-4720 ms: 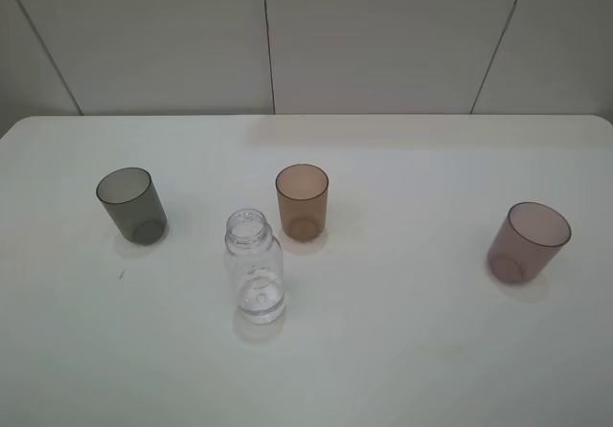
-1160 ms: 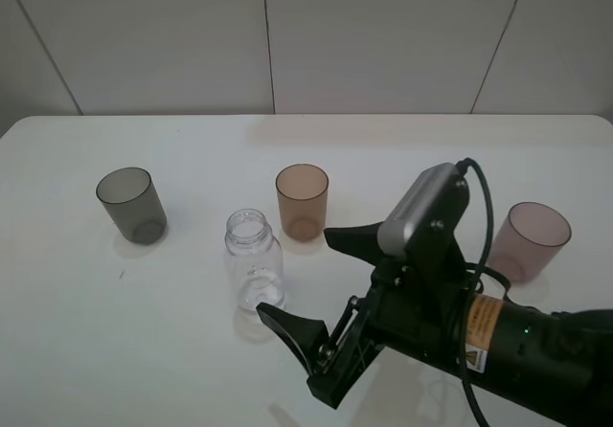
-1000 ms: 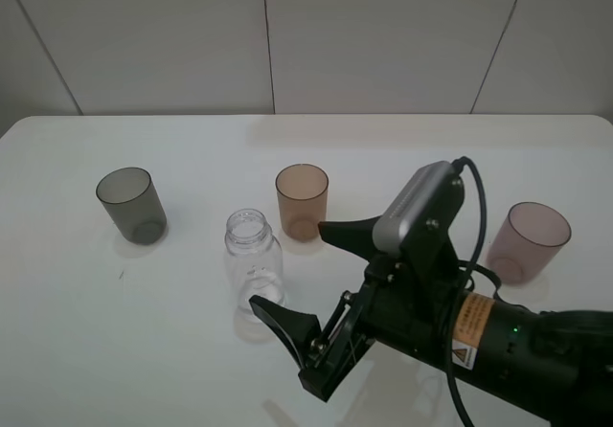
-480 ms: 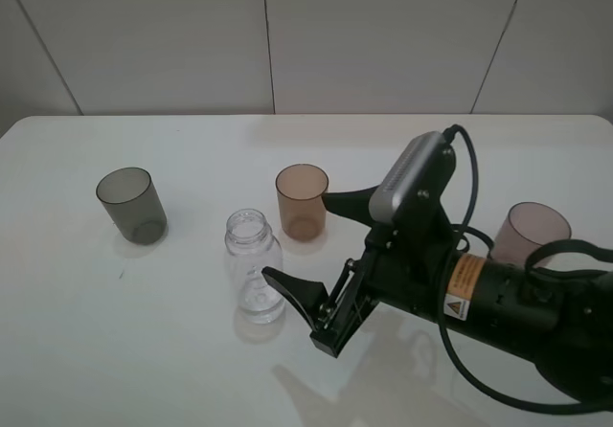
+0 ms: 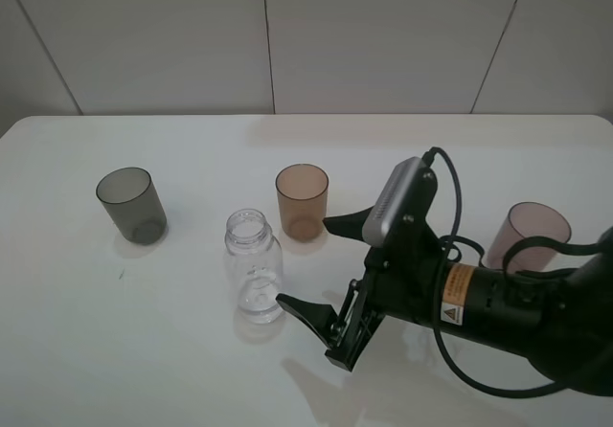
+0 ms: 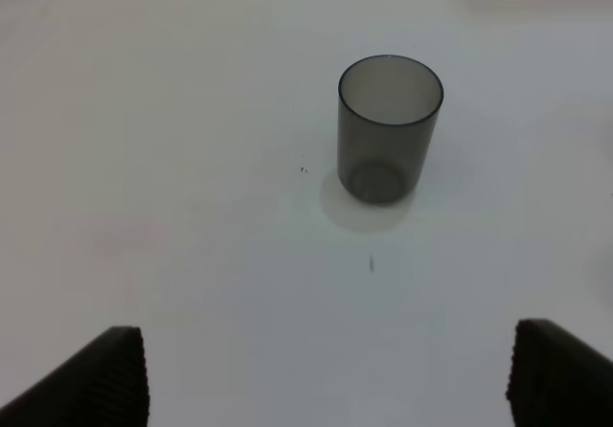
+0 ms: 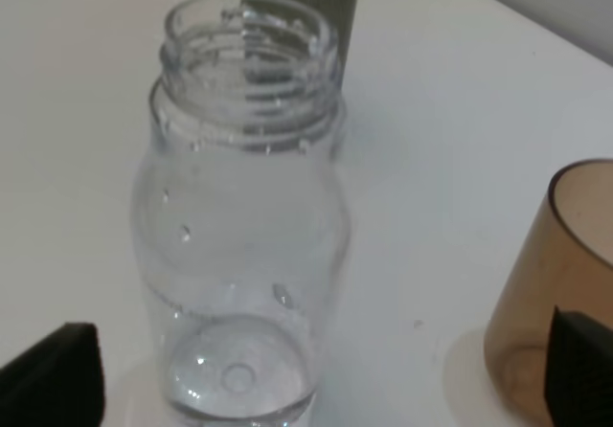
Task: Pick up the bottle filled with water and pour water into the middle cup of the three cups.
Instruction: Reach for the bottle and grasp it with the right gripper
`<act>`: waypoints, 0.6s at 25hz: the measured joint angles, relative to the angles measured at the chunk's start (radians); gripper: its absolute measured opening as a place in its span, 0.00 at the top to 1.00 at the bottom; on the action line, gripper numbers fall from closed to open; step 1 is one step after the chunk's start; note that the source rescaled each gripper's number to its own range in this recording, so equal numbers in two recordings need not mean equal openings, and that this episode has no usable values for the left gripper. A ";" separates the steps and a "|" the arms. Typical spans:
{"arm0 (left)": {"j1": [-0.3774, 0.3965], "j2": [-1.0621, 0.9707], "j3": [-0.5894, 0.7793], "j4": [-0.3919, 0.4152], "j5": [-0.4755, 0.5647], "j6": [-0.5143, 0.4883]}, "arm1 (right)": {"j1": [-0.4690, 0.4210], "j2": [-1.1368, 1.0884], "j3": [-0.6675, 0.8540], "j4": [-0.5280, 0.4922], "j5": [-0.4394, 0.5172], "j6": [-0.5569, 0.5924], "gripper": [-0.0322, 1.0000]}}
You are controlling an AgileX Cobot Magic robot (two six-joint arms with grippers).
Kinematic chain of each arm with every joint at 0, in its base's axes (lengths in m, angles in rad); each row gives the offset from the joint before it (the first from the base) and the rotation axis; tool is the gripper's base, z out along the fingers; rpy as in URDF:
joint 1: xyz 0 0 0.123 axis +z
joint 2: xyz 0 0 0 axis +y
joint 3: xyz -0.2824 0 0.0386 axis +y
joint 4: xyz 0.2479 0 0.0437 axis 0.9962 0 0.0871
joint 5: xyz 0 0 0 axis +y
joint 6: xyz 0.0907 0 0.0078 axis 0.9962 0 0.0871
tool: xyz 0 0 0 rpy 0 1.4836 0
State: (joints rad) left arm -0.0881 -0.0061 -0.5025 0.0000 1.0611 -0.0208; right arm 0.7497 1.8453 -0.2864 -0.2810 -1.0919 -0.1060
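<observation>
Since the bottle (image 5: pixel 255 266) stands upright and uncapped on the white surface (image 5: pixel 144 360), a little below and left of centre in the exterior view, the right pincer (image 5: pixel 306 263) comes at it from the right side, level with its body. A side grip suits a pour, because the open neck stays free and the bottle can later be tipped by rolling the wrist. The pincer's two black fingers are spread wide, one tip near the bottle's base and the other up beside the middle cup (image 5: pixel 303 202), and nothing is held. The bottle sits just ahead of the gap, not yet between the fingers, as far as I can judge.

The amber-brown middle cup is close, just above and right of the bottle, so the carry should be short. The upper finger passes near that cup, though, and could nudge it. The dark grey cup (image 5: pixel 131 205) at the left and the mauve-pink cup (image 5: pixel 527 240) at the right stand well apart from the work. How much water the clear bottle holds is hard to tell.

The left pincer (image 6: pixel 340 379), seen only in its own wrist view, is wide open and empty, facing the grey cup.
</observation>
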 joint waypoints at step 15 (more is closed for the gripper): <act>0.000 0.000 0.000 0.000 0.000 0.000 | -0.002 0.148 -0.058 -0.039 -0.086 -0.013 0.00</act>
State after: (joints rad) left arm -0.0881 -0.0061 -0.5025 0.0000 1.0611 -0.0208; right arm 0.7475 1.9928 -0.3442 -0.3198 -1.1779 -0.1191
